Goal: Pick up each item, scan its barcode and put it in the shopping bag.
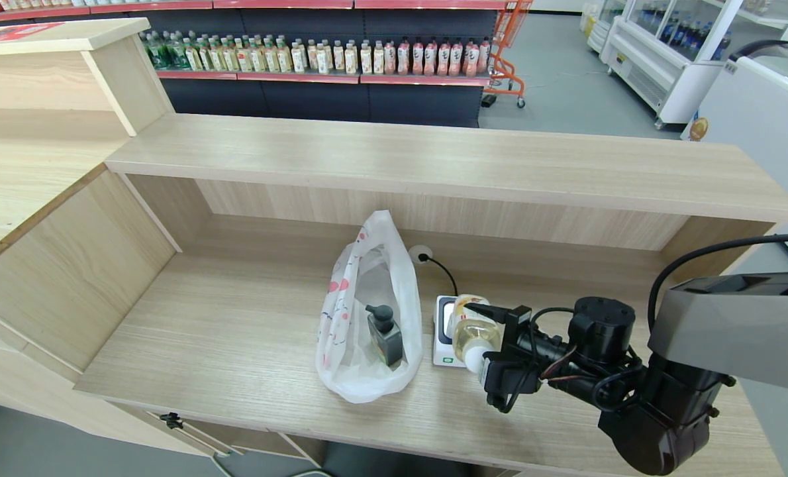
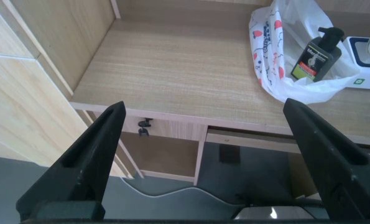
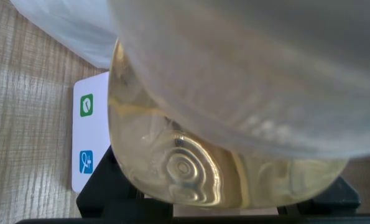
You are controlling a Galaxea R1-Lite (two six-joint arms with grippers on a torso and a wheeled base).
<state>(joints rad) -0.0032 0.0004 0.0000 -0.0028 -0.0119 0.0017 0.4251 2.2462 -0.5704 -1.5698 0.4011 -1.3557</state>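
A: Where is the clear plastic bottle of pale yellow liquid (image 1: 472, 329)?

B: In the right gripper (image 1: 485, 341). Its black fingers are clamped on the bottle from both sides. The bottle lies on its side with the white cap (image 1: 473, 361) towards the counter's front edge.

A: And below it?

B: The flat white barcode scanner (image 1: 440, 326) sits directly under it on the light wooden counter (image 1: 235, 331). In the right wrist view the bottle (image 3: 222, 155) covers most of the scanner (image 3: 88, 143). I cannot tell whether they touch.

A: The bag?

B: The white plastic shopping bag with red print (image 1: 341, 291) stands open just beside the scanner, on the robot's left of it. A dark pump bottle (image 1: 385, 334) stands upright inside it.

A: What about the other arm?

B: The left gripper (image 2: 204, 112) hangs before the counter's front edge, well apart from the bag (image 2: 268, 50). Its fingers are spread wide with nothing between them.

A: Anything else?

B: A black cable (image 1: 443, 271) runs from the scanner to a hole in the counter.
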